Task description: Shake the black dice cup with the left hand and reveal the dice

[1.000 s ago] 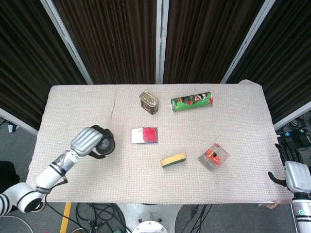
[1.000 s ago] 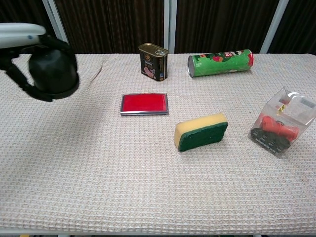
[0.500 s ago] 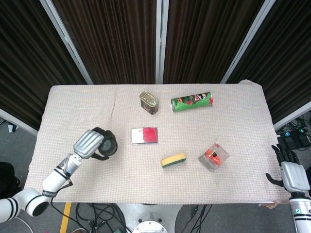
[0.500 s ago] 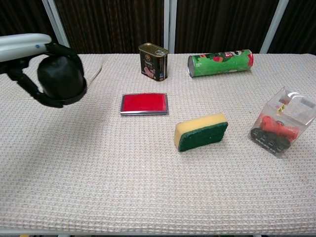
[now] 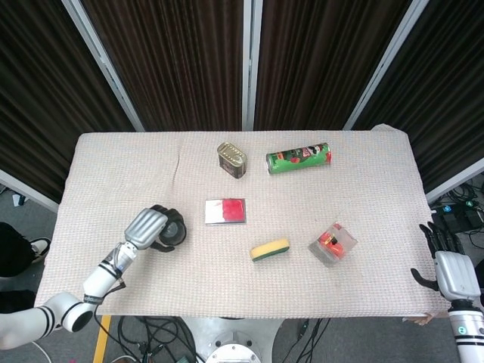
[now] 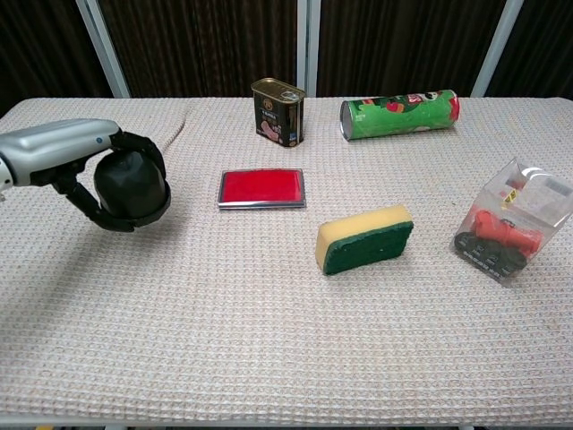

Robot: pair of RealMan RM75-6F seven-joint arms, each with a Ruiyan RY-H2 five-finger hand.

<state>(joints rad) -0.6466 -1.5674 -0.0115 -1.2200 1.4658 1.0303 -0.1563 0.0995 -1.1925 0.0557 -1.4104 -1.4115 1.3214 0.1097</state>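
Observation:
My left hand (image 5: 146, 228) (image 6: 67, 154) grips the black dice cup (image 5: 171, 233) (image 6: 132, 188) at the left side of the table. Its black fingers wrap around the cup's sides. In the chest view the cup sits low, close to or on the cloth; I cannot tell whether it touches. No dice show. My right hand (image 5: 451, 271) stays off the table's right edge, fingers spread, holding nothing, and only the head view shows it.
A red flat tin (image 6: 261, 188) lies right of the cup. Behind it stand a small brown can (image 6: 277, 111) and a lying green tube (image 6: 398, 115). A yellow-green sponge (image 6: 364, 238) and a clear box with a red toy (image 6: 513, 225) sit at the right.
My left hand has carried the cup down and toward the table's middle, from raised at the far left to low by the cloth. The right hand barely shifted.

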